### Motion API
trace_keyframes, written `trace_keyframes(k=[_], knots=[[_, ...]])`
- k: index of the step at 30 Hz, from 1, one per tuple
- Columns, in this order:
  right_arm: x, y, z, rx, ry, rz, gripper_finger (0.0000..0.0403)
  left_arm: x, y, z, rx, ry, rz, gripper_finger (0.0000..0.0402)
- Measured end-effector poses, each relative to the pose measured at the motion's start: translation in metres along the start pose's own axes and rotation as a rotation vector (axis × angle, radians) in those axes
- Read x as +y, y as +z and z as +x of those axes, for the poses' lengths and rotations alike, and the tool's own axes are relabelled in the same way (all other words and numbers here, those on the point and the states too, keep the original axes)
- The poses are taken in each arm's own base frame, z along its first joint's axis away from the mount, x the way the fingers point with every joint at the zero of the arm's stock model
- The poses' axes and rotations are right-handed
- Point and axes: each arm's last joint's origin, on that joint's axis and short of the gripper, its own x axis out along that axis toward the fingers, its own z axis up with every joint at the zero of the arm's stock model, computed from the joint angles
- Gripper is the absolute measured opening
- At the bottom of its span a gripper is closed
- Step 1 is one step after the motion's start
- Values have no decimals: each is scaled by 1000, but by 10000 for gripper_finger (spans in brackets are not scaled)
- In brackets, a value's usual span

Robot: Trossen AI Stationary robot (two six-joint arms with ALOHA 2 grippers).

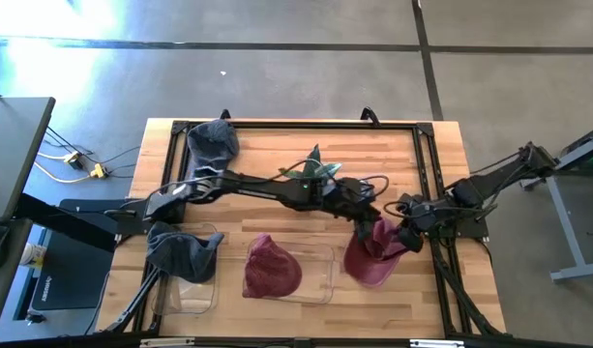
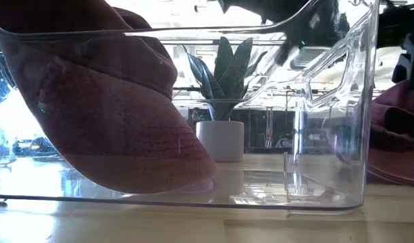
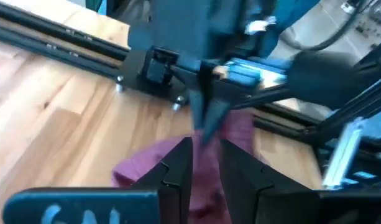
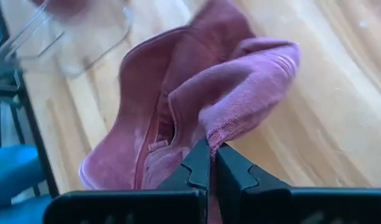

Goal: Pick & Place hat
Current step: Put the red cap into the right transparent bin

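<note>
A maroon hat (image 1: 369, 261) lies crumpled on the wooden table near its right front corner; it also shows in the right wrist view (image 4: 178, 81). My right gripper (image 1: 404, 242) comes in from the table's right and is shut on the hat's upper edge (image 4: 212, 155). My left arm reaches across the table. Its gripper (image 1: 362, 227) stands just left of the hat, fingers a narrow gap apart (image 3: 206, 165), with maroon cloth (image 3: 234, 134) showing between and beyond them. My right gripper pinches a folded edge of the hat (image 4: 222, 127) between its two fingers, slanting down from the table's right side. The held fold is drawn up, and the rest of the hat (image 2: 396, 155) lies on the table. I cannot tell whether my left gripper touches the hat.
A clear bin (image 1: 325, 275) at the front middle holds another maroon hat (image 1: 272, 269). A second clear bin at the front left holds a grey hat (image 1: 180, 253). Another grey hat (image 1: 214, 143) lies far left. A potted plant (image 1: 315, 166) stands at the far middle. Black rails (image 1: 427, 155) frame the table.
</note>
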Motion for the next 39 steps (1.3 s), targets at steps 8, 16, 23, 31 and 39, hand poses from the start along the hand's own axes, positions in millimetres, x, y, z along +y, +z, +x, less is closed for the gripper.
trace_keyframes(k=[8,16,23,31,39], knots=[[7,-10,-2,37,49,-88,5,9,-13,23,33,-1,84,153],[9,-15,-3,14,44,-118,8,18,-33,26,180,113,72,227],[9,-15,-3,-9,34,-132,6,-22,13,-42,323,269,70,187],[9,-12,-3,-82,-3,-149,4,-44,-24,-111,643,617,139,150],[-10,-19,19,-89,-146,-157,22,-35,-48,-138,588,638,-16,145]])
